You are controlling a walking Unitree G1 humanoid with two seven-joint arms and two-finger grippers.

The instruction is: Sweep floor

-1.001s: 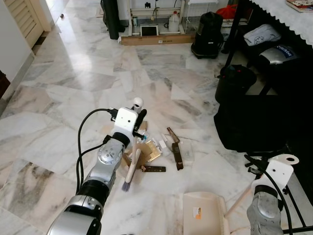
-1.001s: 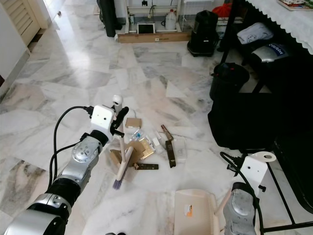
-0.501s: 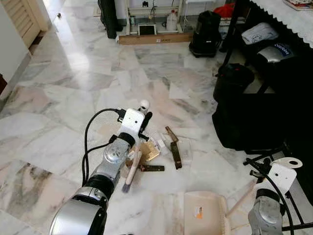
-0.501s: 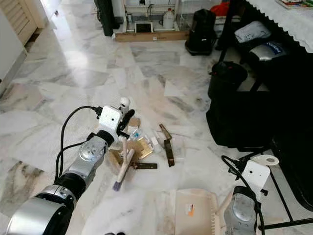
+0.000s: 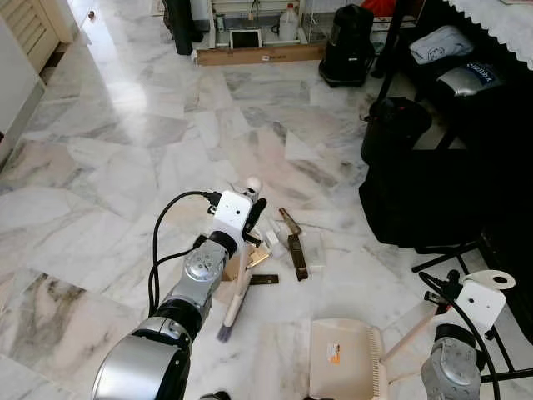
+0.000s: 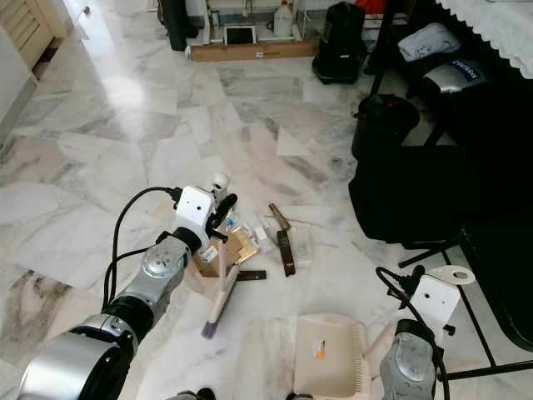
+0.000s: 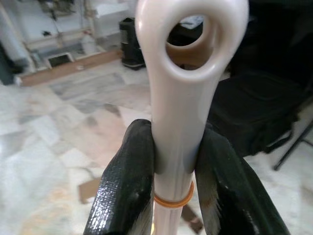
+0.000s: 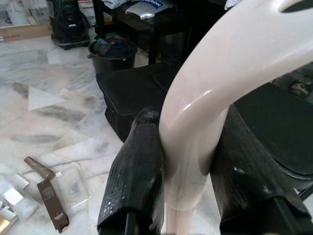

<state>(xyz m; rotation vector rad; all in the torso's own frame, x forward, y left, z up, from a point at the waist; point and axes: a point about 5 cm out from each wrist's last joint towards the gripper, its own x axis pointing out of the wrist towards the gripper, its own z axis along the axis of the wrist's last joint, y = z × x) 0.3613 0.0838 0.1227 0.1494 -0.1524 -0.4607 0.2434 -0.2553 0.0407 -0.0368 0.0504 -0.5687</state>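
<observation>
The left gripper (image 7: 173,161) fingers clamp the hand brush (image 5: 236,293), its bristles beside the litter pile (image 5: 279,246), long axis slanting away from the dustpan (image 5: 346,360), whose handle the right gripper (image 8: 188,161) fingers clasp in front of the litter.

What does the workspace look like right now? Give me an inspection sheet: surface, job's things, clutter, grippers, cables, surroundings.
Surface: marble floor, pale and veined.
Job's things: cream brush with its bristles on the floor; cream dustpan lying flat nearby, to the robot's right of the brush.
Clutter: litter pile of cardboard scraps, brown strips and clear wrappers, beside the brush.
Grippers: left gripper shut on the brush handle; right gripper shut on the dustpan handle.
Cables: black cable looping along the left arm.
Surroundings: black bags to the right; long cardboard box, a white jug and a dark canister at the far wall.
</observation>
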